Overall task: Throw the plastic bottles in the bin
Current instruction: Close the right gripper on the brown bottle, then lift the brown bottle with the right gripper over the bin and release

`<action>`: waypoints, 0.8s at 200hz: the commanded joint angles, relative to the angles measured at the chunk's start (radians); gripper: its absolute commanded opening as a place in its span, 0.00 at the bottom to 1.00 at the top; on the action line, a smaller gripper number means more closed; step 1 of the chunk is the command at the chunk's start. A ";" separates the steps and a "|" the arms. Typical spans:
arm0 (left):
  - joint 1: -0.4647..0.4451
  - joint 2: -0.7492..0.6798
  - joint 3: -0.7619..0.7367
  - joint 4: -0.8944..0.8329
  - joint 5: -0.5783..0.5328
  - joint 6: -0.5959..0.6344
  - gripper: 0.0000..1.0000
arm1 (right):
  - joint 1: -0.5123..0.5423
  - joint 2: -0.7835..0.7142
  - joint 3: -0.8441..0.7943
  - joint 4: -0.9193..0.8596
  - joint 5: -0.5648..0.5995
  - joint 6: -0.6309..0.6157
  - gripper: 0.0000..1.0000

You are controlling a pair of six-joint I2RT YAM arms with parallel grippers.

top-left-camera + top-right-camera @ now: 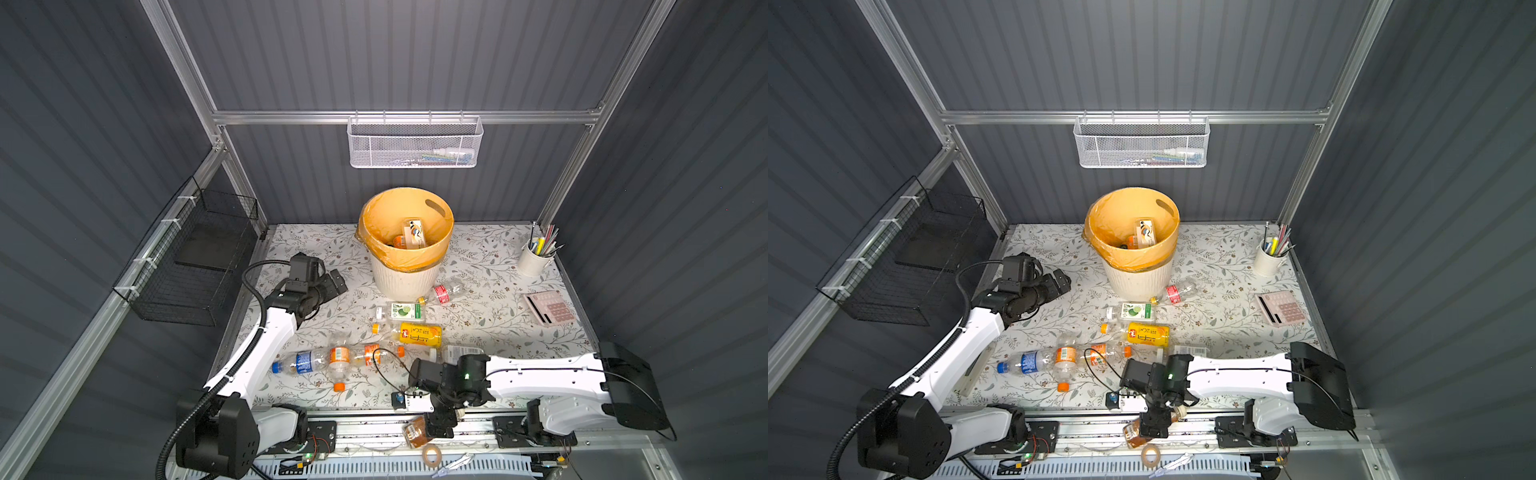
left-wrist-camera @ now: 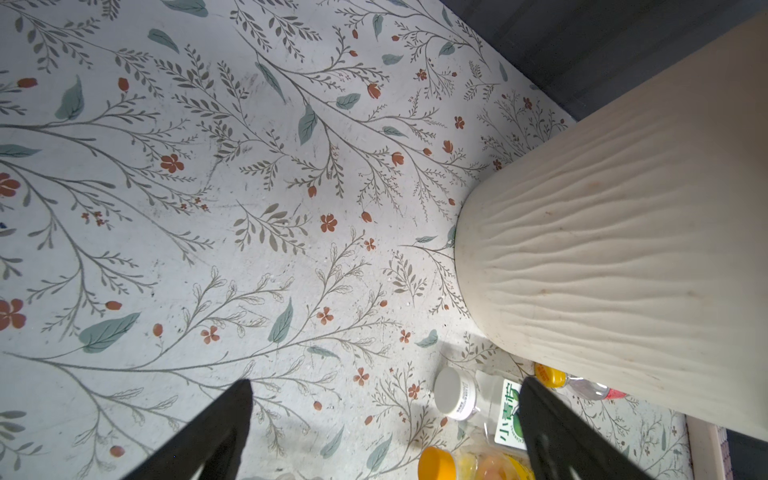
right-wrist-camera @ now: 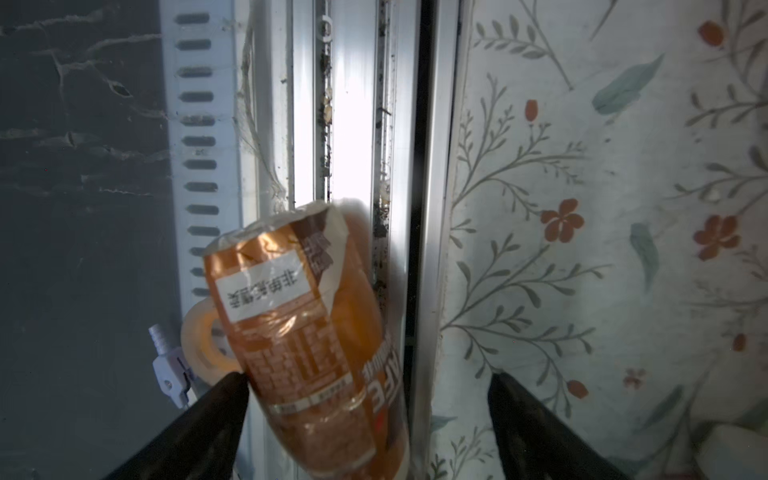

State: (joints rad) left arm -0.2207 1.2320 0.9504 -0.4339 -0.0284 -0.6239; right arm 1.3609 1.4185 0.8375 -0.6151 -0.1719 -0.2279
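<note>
In both top views the bin stands at 12 o'clock on the table, with at least one bottle already down in the liner. The loose bottles lie from the bin's 5 o'clock round to about 7. There's a red bottle just beside the base, then a lime bottle, a yellow bottle, and a row further out ending in a blue bottle. The left gripper is at the bin's 9 o'clock, spread wide with nothing in it. The right gripper points down at the table's 6 o'clock, past the edge, over the rail where an amber bottle lies. In the left wrist view the spread left gripper is over bare table. The bin wall is close, with the lime, yellow and red bottles near its base. In the right wrist view the amber bottle sits between the fingers, with a tape roll just beside it. One finger touches its side and the other is clear of it, so the jaws are spread around it, not pinching.
</note>
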 commanded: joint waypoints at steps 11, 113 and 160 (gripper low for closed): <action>0.009 -0.026 -0.018 -0.032 -0.021 0.008 1.00 | 0.014 0.053 -0.002 0.029 0.069 0.016 0.87; 0.009 -0.013 -0.018 -0.028 -0.029 0.007 1.00 | -0.099 0.117 0.108 -0.016 0.181 0.112 0.52; 0.009 -0.028 -0.031 -0.032 -0.056 -0.011 1.00 | -0.356 -0.154 0.209 -0.010 0.240 0.139 0.46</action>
State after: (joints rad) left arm -0.2207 1.2232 0.9405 -0.4450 -0.0566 -0.6247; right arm 1.1141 1.3933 0.9642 -0.6212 0.0059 -0.1104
